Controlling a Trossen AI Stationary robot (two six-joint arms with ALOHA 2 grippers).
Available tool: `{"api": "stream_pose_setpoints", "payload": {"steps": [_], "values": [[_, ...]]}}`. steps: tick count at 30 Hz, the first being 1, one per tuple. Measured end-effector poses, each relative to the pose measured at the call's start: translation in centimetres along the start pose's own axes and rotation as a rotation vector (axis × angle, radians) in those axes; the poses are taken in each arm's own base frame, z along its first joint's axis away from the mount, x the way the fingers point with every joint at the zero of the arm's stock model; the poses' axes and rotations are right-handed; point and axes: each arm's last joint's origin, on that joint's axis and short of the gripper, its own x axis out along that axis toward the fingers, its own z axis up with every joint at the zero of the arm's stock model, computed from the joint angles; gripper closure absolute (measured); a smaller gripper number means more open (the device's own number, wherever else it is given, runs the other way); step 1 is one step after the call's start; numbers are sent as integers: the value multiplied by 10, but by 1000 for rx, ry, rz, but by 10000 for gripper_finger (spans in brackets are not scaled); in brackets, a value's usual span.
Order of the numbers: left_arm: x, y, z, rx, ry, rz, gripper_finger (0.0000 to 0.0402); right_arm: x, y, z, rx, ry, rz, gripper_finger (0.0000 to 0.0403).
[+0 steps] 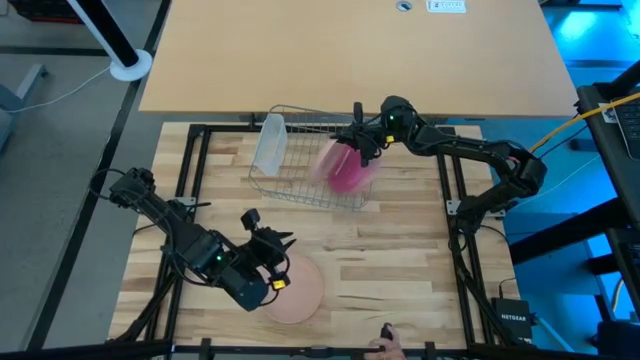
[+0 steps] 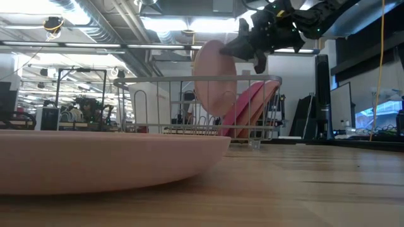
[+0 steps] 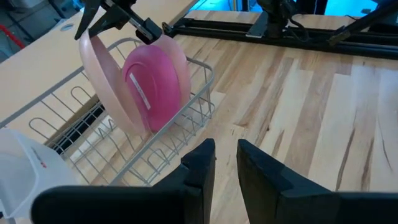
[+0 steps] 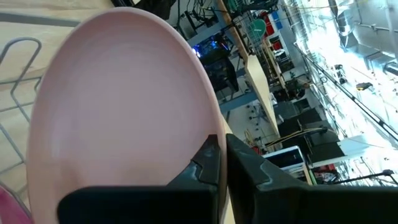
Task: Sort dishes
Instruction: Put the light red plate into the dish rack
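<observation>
The pale pink plate (image 1: 327, 160) is hanging upright over the wire rack (image 1: 300, 190), pinched by the right hand (image 1: 358, 140) — the magenta plate (image 1: 349, 172) leaning beside it. Low view: a tan plate (image 2: 107, 157) is lying flat on the counter (image 2: 315, 189). Left wrist view: the left hand (image 3: 225, 155) is hovering slightly parted, empty.

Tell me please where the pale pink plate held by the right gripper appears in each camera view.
High view: the pale pink plate is a blur over the wire rack, beside the magenta plate.
Low view: upper centre, above the rack, pinched by the right gripper.
Left wrist view: far end of the rack.
Right wrist view: fills the left half of the picture.
Shared landmark: the rack.
</observation>
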Motion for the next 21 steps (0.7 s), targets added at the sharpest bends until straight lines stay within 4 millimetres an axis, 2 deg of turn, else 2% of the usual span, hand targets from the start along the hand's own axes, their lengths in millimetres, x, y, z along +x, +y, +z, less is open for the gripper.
{"api": "stream_pose_setpoints", "payload": {"steps": [11,21], "values": [[0,0,0,-5,0,0,341,0,1,2,-54,-75,32,391],[2,1,1,-37,1,6,341,-23,-6,-23,-55,-182,62,391]]}}
